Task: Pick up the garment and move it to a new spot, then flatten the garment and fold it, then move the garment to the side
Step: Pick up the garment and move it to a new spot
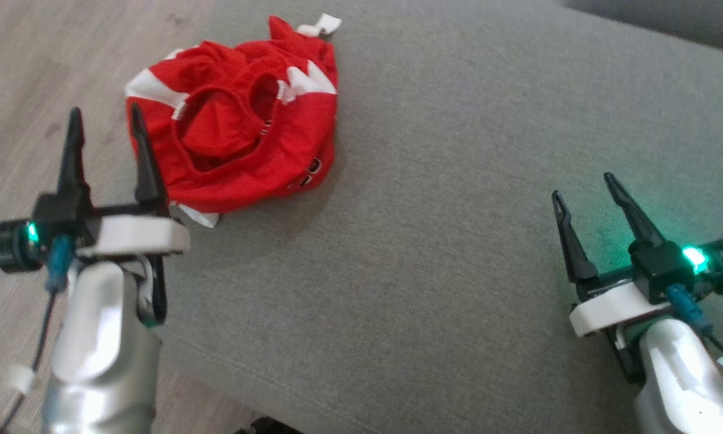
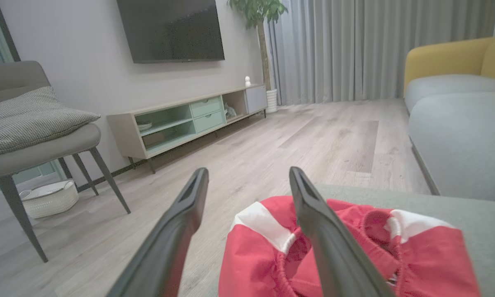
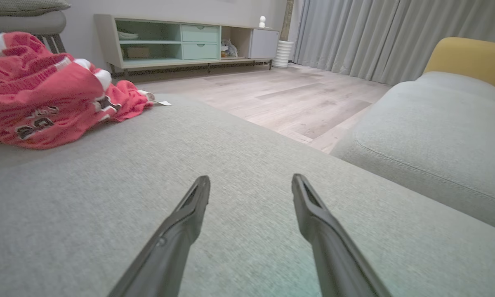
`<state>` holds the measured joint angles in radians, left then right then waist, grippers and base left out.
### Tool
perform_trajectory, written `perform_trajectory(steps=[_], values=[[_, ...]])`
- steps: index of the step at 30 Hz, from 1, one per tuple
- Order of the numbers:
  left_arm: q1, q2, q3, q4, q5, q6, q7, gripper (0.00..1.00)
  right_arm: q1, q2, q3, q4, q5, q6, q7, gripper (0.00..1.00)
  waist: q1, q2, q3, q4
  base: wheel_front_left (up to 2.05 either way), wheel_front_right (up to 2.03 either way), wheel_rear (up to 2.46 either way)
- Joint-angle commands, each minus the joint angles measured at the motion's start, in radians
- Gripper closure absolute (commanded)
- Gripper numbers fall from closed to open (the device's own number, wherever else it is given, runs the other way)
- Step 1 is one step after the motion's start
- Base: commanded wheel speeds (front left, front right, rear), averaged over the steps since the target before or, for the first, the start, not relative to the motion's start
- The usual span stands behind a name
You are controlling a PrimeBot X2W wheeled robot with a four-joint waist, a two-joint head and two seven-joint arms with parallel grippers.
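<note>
Probably soft, light and floppy, the garment lies bunched at the far left of the grey cushion. The left tool, spread, hovers just beside it; the right tool, also spread, is well apart. A raised fold near its edge looks best to pinch.

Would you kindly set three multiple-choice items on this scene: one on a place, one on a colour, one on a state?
1. Where does the crumpled red jersey with white panels lie?
A. on the wooden floor
B. on the grey fabric cushion, near its left edge
C. on a chair

2. What colour do the lights on both wrists glow?
A. green
B. red
C. blue

3. How does the left end effector stand?
A. shut on the jersey
B. open
C. shut, empty

Answers: 1 B, the head view shows it resting there; 2 A, a green glow at each wrist; 3 B, its two dark fingers stand apart.
</note>
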<state>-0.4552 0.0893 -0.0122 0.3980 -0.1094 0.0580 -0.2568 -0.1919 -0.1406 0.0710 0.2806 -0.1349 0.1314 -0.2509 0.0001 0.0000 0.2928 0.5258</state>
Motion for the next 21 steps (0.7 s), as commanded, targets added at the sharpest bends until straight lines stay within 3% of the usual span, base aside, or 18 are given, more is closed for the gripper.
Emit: perform_trajectory(steps=[1, 9, 15, 16, 17, 18, 21], values=[[-0.078, 0.048, 0.045, 0.051, -0.007, -0.008, -0.005, 0.00, -0.033, -0.025, 0.029, -0.038, -0.008, -0.001, -0.011, 0.00, -0.0001, 0.0000, 0.044, -0.036, 0.00, 0.00, 0.00], [-0.255, 0.078, 0.039, 0.386, -0.024, -0.029, 0.055, 0.00, -0.052, -0.085, 0.018, -0.056, -0.010, -0.001, -0.011, 0.00, -0.0001, 0.0000, 0.125, -0.089, 0.00, 0.00, 0.00], [-0.304, 0.095, 0.041, 0.549, -0.037, -0.034, 0.113, 0.00, -0.056, -0.092, 0.028, -0.064, -0.015, -0.001, -0.011, 0.00, -0.0001, 0.0000, 0.153, -0.112, 0.00, 0.00, 0.00], [-0.313, 0.099, 0.043, 0.571, -0.042, -0.037, 0.109, 0.25, -0.057, -0.092, 0.030, -0.065, -0.016, -0.001, -0.011, 0.00, -0.0001, 0.0000, 0.156, -0.114, 0.00, 0.00, 0.00], [-0.321, 0.101, 0.044, 0.588, -0.045, -0.042, 0.099, 0.92, -0.058, -0.092, 0.032, -0.066, -0.017, -0.001, -0.011, 0.00, -0.0001, 0.0000, 0.158, -0.115, 0.00, 0.00, 0.00], [-0.329, 0.104, 0.043, 0.600, -0.047, -0.048, 0.081, 1.00, -0.058, -0.092, 0.034, -0.066, -0.018, -0.001, -0.011, 0.00, -0.0001, 0.0000, 0.160, -0.116, 0.00, 0.00, 0.00], [-0.357, 0.115, 0.034, 0.603, -0.038, -0.048, 0.027, 1.00, -0.061, -0.089, 0.036, -0.062, -0.019, -0.001, -0.011, 0.00, -0.0001, 0.0000, 0.157, -0.116, 0.00, 0.00, 0.00]])
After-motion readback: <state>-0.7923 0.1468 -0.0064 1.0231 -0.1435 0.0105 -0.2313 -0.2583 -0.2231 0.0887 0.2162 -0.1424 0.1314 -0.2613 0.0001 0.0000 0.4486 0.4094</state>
